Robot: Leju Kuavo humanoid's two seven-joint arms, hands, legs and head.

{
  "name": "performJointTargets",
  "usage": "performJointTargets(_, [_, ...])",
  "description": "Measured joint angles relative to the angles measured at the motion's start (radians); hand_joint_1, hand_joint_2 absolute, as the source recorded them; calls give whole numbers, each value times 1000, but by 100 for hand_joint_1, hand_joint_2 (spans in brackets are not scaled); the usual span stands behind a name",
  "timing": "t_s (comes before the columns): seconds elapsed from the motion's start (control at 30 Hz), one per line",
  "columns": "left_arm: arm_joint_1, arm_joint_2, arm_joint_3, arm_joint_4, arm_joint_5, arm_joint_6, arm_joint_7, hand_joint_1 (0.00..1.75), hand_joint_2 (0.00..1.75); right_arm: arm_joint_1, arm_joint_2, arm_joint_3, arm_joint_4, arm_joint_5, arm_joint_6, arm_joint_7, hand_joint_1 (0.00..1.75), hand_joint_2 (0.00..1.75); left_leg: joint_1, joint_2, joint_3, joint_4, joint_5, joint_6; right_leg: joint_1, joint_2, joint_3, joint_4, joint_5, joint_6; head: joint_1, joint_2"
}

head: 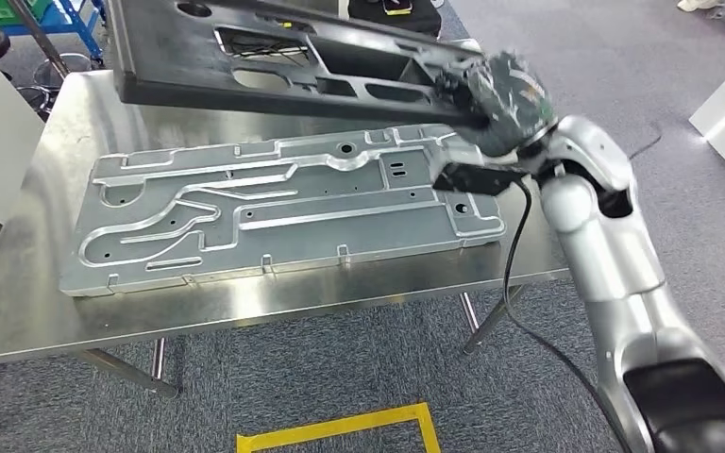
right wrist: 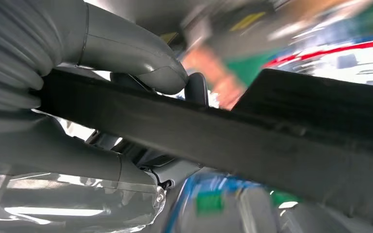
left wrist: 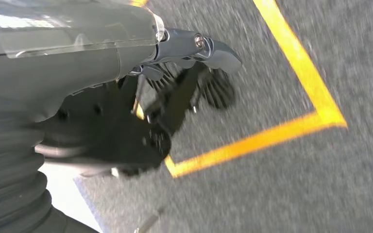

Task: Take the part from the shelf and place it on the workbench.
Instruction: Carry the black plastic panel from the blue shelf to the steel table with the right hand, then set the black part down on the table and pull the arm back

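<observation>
The left hand [left wrist: 175, 82] comes in from the left edge of the frame, its grey ribbed cover filling the lower left and a smooth grey casing the upper left. A grey finger [left wrist: 209, 48] points right near the top centre, and something dark shows just below it (blurred, so what it is and how far the fingers curl are hard to tell). Nothing sits in the hand. Behind it lies grey carpet [left wrist: 296, 184], crossed by a corner of yellow floor tape [left wrist: 320, 109] at centre right.
</observation>
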Motion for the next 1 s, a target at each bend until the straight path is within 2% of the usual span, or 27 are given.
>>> performJointTargets(0.03, [-2,0,-2,0,0,0,0,0,175,-63,5,39,66,75,-29,12,175,175,0,-2,7,0,-7,0,0,0,-38,45,1,1,0,0])
performJointTargets(0.07, [-3,0,-4,0,0,0,0,0,175,-122,16,78,140,139,-56,20,175,175,0,-5,16,0,-14,-1,0,0,-59,54,25,1,0,0])
performJointTargets(0.1, [-3,0,-7,0,0,0,0,0,175,-176,31,118,217,193,-86,25,175,175,0,-9,27,1,-22,-3,0,0,-64,25,71,0,0,0])
performJointTargets(0.17, [-3,0,-12,0,0,1,-1,0,175,-263,67,188,373,267,-156,37,175,175,1,-15,44,3,-38,-9,1,0,-39,-98,181,-8,0,0])
performJointTargets(0.2, [-4,0,-13,0,0,1,-3,0,175,-292,87,218,445,286,-194,44,175,175,0,-17,49,5,-43,-12,4,1,-26,-151,217,-13,0,0])
performJointTargets(0.23, [-5,-1,-14,0,0,2,-7,0,175,-311,107,246,512,297,-228,50,175,175,1,-19,50,6,-46,-17,8,2,-14,-189,231,-19,0,0])
performJointTargets(0.3, [-8,-1,-19,1,0,2,-16,0,175,-320,143,284,627,320,-275,57,175,175,3,-22,52,6,-48,-27,16,3,0,-218,221,-29,0,0])
performJointTargets(0.37, [-11,-2,-29,1,0,2,-23,0,175,-301,177,298,724,349,-293,60,175,175,4,-20,52,8,-55,-39,12,0,18,-235,213,-38,0,0])
performJointTargets(0.4, [-11,-2,-35,0,0,2,-28,0,175,-287,194,299,766,359,-299,65,175,175,4,-17,45,28,-67,-46,8,-2,27,-242,212,-42,0,0])
performJointTargets(0.43, [-12,-2,-40,0,0,1,-33,0,175,-271,209,300,808,365,-306,71,131,131,5,-12,27,68,-85,-53,5,-4,35,-246,211,-46,0,0])
performJointTargets(0.5, [-11,-1,-45,0,0,1,-41,0,175,-229,234,303,881,362,-323,81,44,44,13,-6,-38,197,-130,-65,4,-6,46,-248,205,-52,0,0])
performJointTargets(0.53, [-9,-1,-48,0,0,1,-44,0,175,-206,244,304,911,358,-332,83,0,0,18,-5,-71,252,-142,-69,3,-6,51,-247,201,-52,0,0])
performJointTargets(0.57, [-8,0,-52,0,0,1,-46,0,175,-183,254,304,935,353,-338,83,0,0,22,-3,-91,277,-136,-73,2,-5,56,-247,197,-51,0,0])
performJointTargets(0.6, [-7,1,-57,0,0,2,-48,0,175,-166,262,304,953,348,-343,83,0,0,25,-1,-91,261,-112,-76,-1,-4,61,-246,192,-49,0,0])
performJointTargets(0.67, [-6,4,-64,0,0,5,-52,0,175,-147,273,304,980,337,-347,83,0,0,30,3,-44,139,-36,-80,-6,-1,73,-242,179,-39,0,0])
performJointTargets(0.7, [-6,4,-65,1,0,6,-55,0,175,-144,275,304,990,329,-348,83,0,0,29,4,-17,76,-10,-79,-5,0,75,-240,172,-33,0,0])
performJointTargets(0.73, [-6,5,-65,1,0,8,-55,0,175,-142,277,303,997,321,-349,83,0,0,28,5,3,32,0,-75,-4,0,76,-239,168,-27,0,0])
performJointTargets(0.77, [-7,5,-64,1,0,11,-51,0,131,-142,278,301,1003,314,-350,83,0,0,26,5,13,11,-2,-69,-2,0,75,-239,165,-21,0,0])
performJointTargets(0.87, [-7,6,-64,1,0,24,-25,0,0,-142,282,294,1015,302,-349,83,0,0,23,3,22,1,-15,-47,-4,-1,81,-243,158,-4,0,0])
performJointTargets(0.9, [-7,7,-64,0,0,25,-22,0,0,-144,283,292,1018,300,-349,83,0,0,23,3,27,-2,-17,-39,-5,-3,78,-228,147,0,0,0])
performJointTargets(0.93, [-7,7,-64,0,0,24,-20,0,0,-147,284,289,1021,298,-348,84,0,0,24,4,32,-5,-18,-33,-6,-3,61,-192,126,2,0,0])
performJointTargets(1.0, [-8,7,-64,1,0,21,-13,0,0,-151,283,284,1028,294,-347,86,0,0,22,5,37,-7,-19,-24,-4,-4,-6,-65,69,1,0,0])
